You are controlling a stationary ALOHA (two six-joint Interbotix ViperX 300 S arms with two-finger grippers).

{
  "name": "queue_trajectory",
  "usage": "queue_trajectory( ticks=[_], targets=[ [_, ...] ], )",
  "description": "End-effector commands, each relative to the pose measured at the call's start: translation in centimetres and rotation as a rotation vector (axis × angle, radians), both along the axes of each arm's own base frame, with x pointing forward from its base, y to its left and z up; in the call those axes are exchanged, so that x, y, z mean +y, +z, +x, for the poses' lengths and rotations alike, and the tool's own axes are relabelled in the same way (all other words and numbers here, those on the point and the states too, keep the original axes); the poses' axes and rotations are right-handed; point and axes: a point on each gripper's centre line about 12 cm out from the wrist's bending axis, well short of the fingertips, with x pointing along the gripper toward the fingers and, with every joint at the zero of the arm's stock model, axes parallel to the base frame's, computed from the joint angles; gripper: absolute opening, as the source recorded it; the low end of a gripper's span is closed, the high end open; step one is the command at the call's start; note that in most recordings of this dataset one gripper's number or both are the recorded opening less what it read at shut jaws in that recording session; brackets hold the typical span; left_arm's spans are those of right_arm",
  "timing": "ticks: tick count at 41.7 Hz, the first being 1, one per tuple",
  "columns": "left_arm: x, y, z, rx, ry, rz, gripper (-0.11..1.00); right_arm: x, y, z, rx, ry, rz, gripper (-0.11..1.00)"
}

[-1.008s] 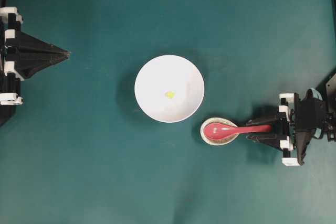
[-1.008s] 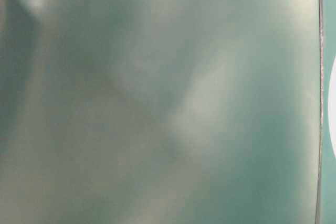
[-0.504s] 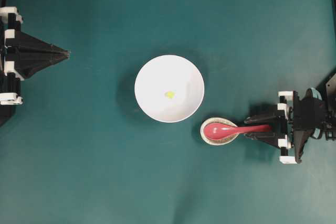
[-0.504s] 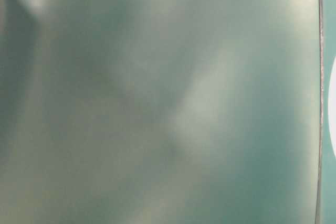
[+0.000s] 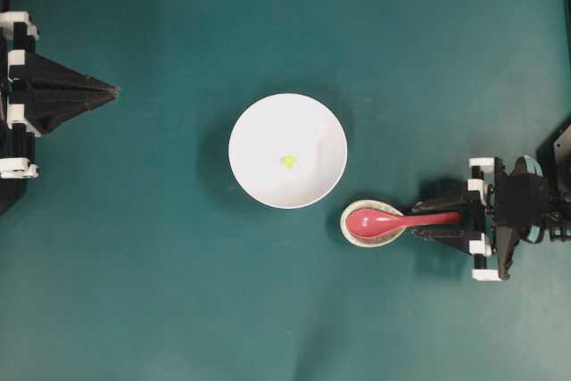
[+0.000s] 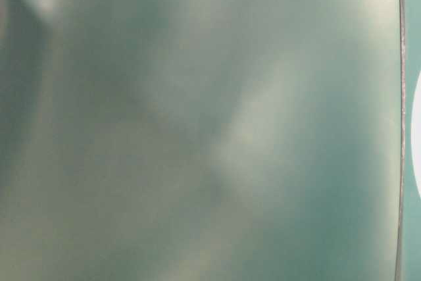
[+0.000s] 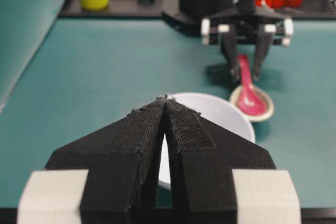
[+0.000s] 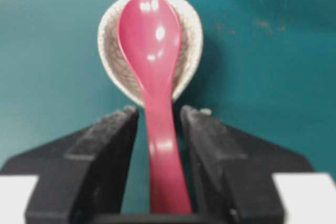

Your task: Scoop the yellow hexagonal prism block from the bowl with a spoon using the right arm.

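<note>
The bowl (image 5: pixel 287 151) sits near the middle of the green bench (image 5: pixel 178 292), with the yellow block (image 5: pixel 288 161) lying inside it, just off its centre. Just beside the bowl, toward the bench's right edge and a little nearer the front, is a small speckled dish (image 5: pixel 372 223) (greyish-white, crackled inside). The spoon (image 8: pixel 152 56) lies with its scoop in that dish, and its handle runs out over the rim toward the right edge. The right gripper (image 8: pixel 160 121) has its jaws spread, 1 on each side of the handle; in the right wrist view narrow gaps show between the pads and the handle, so nothing is pinched. The left gripper (image 7: pixel 165 109) is at the bench's left edge, well apart from the bowl, its jaws pressed together at the tips and pointing toward the bowl. The table-level view is a blur of green, with only a sliver of white at its right edge.
</note>
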Motion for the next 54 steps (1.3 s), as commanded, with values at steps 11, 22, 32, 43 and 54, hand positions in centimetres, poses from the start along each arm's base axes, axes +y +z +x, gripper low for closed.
queue_trajectory(
  ticks=[11,22,32,43,54],
  targets=[
    [0.08,0.77,0.25,-0.024,0.003,0.005,0.0,0.26,0.56,0.36,-0.024,0.011,-0.009,0.46],
    [0.08,0.83,0.26,-0.026,0.003,0.006,0.0,0.19,0.61,0.4,-0.029,0.009,-0.011,0.46],
    [0.08,0.74,0.27,-0.023,0.003,0.005,0.0,0.12,0.62,0.43,-0.03,0.005,-0.011,0.45],
    [0.08,0.78,0.25,-0.026,0.003,0.006,0.0,0.09,0.66,0.54,-0.033,0.002,-0.009,0.45],
    [0.08,0.88,0.26,-0.03,0.002,0.007,0.0,0.07,0.68,0.6,-0.034,-0.001,-0.009,0.44]
  ],
)
